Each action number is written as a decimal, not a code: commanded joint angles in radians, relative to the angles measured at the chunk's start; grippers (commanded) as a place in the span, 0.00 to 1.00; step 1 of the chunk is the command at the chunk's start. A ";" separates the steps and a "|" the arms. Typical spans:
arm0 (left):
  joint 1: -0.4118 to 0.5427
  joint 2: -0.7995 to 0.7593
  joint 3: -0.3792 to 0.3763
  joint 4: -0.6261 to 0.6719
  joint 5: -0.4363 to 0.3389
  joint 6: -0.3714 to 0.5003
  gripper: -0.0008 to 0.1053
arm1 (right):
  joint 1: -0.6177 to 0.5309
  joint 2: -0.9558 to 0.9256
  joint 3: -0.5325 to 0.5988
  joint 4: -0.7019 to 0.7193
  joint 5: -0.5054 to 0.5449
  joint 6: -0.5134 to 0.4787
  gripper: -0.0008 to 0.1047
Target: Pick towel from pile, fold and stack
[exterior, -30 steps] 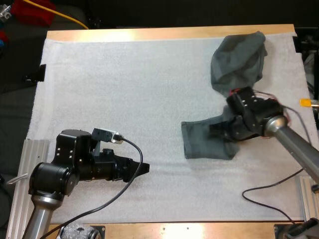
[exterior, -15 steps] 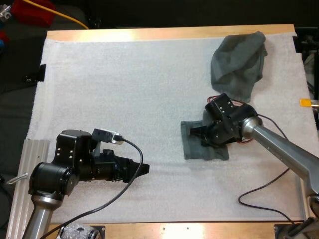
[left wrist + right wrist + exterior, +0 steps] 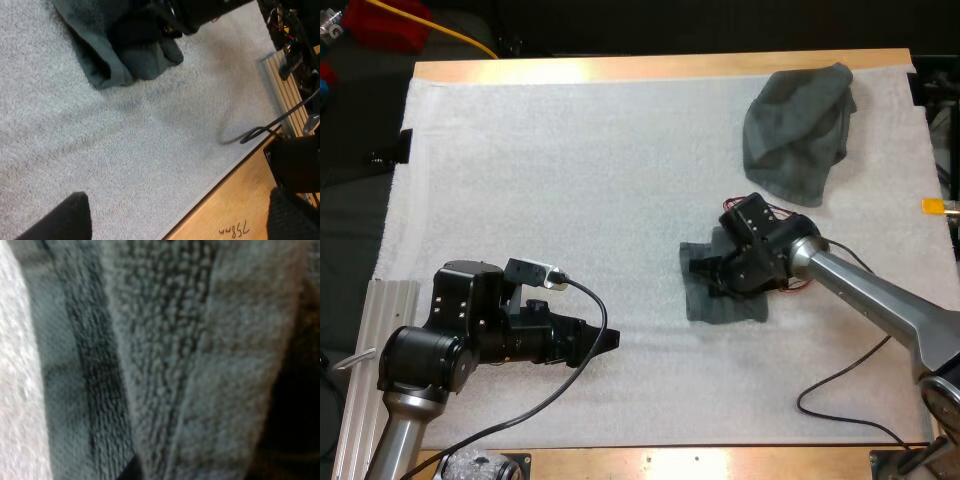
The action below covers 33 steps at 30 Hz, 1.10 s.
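Towel (image 3: pixel 730 308), folded roughly square, lies flat under right tool (image 3: pixel 705 270), whose grip I cannot tell; left tool (image 3: pixel 610 339) stands released.

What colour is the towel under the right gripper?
The towel is dark grey-green; high view shows it best.

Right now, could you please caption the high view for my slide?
Right gripper at a half-folded towel on the white mat; crumpled towel far right; left gripper open, near left.
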 commanded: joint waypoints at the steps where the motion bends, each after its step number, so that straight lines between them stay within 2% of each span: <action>1: -0.002 -0.005 -0.005 0.006 0.013 0.003 0.66 | 0.002 0.000 -0.006 -0.010 -0.012 0.000 0.21; 5: -0.002 -0.005 -0.005 0.006 0.013 0.003 0.66 | 0.002 -0.019 -0.006 -0.015 -0.028 -0.018 0.58; 8: -0.002 -0.005 -0.005 0.006 0.013 0.009 0.66 | 0.002 -0.052 -0.006 -0.016 -0.030 -0.067 0.68; 13: -0.002 -0.005 -0.005 0.002 0.013 0.011 0.66 | 0.002 -0.100 -0.006 -0.028 -0.043 -0.085 0.68; 19: -0.002 -0.005 -0.005 0.001 0.013 0.011 0.66 | 0.009 -0.104 -0.006 -0.047 -0.153 -0.087 0.68; 27: -0.002 -0.005 -0.005 0.001 0.013 0.011 0.66 | 0.048 -0.100 -0.006 -0.151 -0.162 -0.061 0.68; 33: -0.002 -0.005 -0.005 0.001 0.013 0.011 0.66 | 0.076 -0.065 -0.006 -0.155 -0.179 -0.037 0.68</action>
